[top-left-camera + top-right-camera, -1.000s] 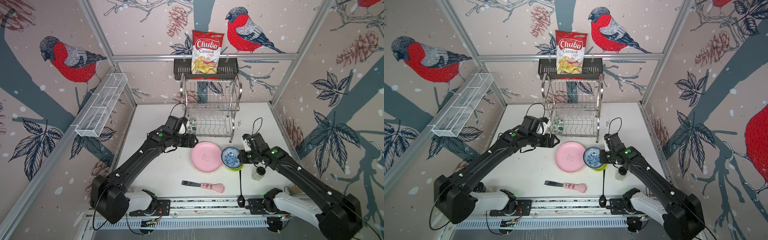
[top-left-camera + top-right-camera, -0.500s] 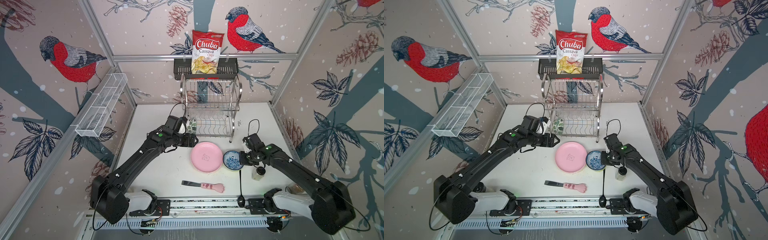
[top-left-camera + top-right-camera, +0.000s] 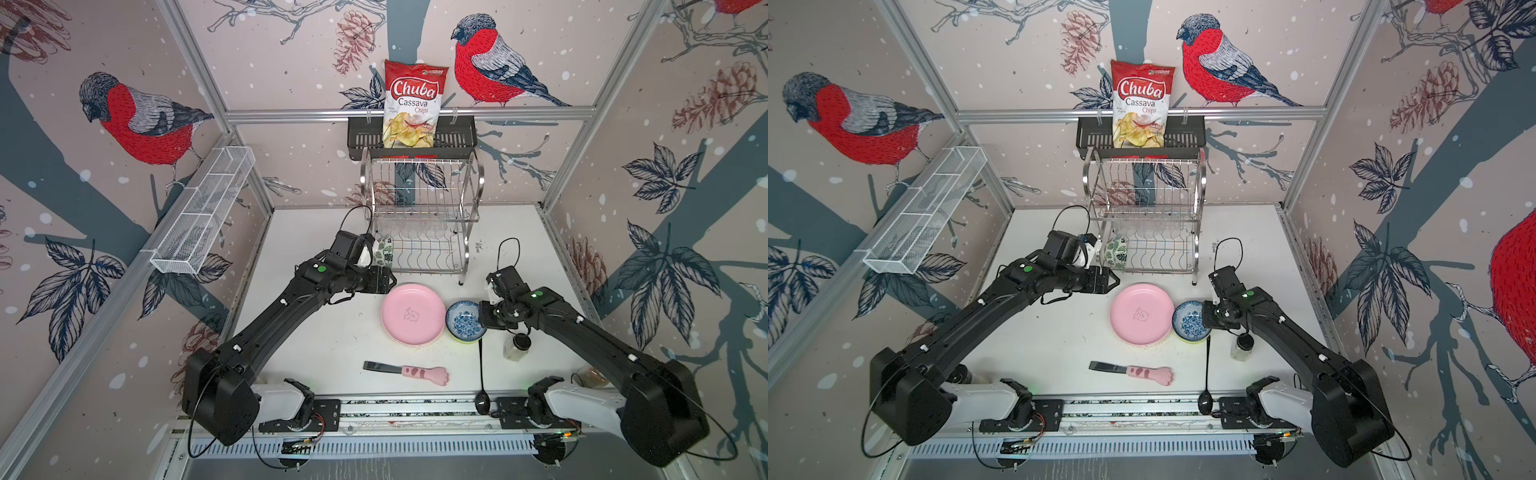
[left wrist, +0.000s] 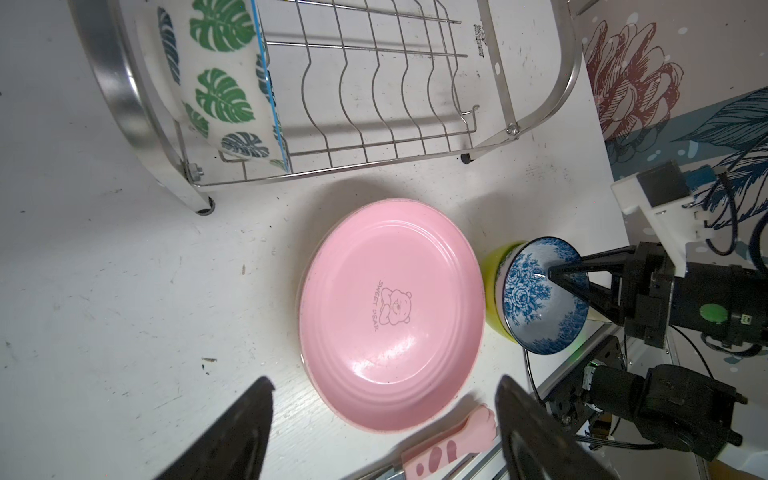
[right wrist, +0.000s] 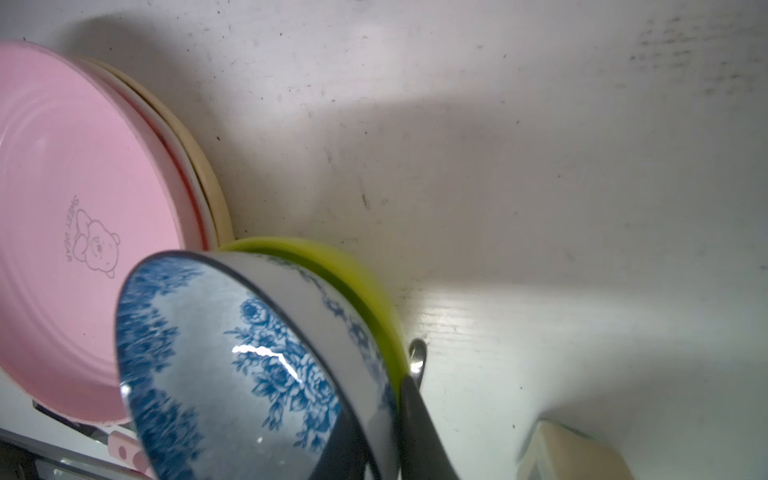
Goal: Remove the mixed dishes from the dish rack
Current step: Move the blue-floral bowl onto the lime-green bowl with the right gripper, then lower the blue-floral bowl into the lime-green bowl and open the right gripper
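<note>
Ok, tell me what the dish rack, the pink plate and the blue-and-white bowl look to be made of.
The dish rack looks like polished steel wire: mirror-bright shine. The pink plate is glossy, glazed ceramic or perhaps melamine: soft highlights, printed bear. The blue-and-white bowl seems glazed ceramic: sharp glare streak over the floral pattern.

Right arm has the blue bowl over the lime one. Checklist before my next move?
1. The blue-white bowl level in the lime bowl: not ok, tilted.
2. The right gripper released: not ok, jaws are still opening around the bowl's rim.
3. The left gripper open: ok.
4. The dish rack emptied: not ok, the green-leaf bowl stands in its lower tier.
5. Its upper tier emptied: ok.
</note>
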`<state>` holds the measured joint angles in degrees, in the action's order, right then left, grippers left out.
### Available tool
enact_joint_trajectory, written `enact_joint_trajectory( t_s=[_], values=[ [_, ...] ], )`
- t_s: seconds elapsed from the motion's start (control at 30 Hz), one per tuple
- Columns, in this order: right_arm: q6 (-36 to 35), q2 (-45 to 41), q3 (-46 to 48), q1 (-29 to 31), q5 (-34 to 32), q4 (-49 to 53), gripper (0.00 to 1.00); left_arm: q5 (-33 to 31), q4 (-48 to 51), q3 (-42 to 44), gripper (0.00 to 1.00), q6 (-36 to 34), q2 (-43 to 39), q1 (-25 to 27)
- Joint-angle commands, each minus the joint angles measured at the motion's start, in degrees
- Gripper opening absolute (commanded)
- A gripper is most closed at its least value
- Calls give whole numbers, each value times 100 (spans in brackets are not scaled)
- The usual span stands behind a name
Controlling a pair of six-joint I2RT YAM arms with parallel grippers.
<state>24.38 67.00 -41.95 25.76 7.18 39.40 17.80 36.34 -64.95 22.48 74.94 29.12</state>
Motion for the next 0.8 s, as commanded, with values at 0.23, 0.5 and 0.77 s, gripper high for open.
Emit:
enact_joint_trajectory(
  t_s=[0.23, 0.5, 0.77],
  values=[
    [67, -230, -47, -138, -19, -49, 24, 3, -153, -18, 83, 18, -30, -24],
    [-4, -354, -173, -253, -135, 86, 19, -9, -162, -1, 83, 61, -49, -30],
    [-24, -244, -89, -299, 51, -21, 10, 6, -183, -15, 83, 96, -23, -33]
  ],
)
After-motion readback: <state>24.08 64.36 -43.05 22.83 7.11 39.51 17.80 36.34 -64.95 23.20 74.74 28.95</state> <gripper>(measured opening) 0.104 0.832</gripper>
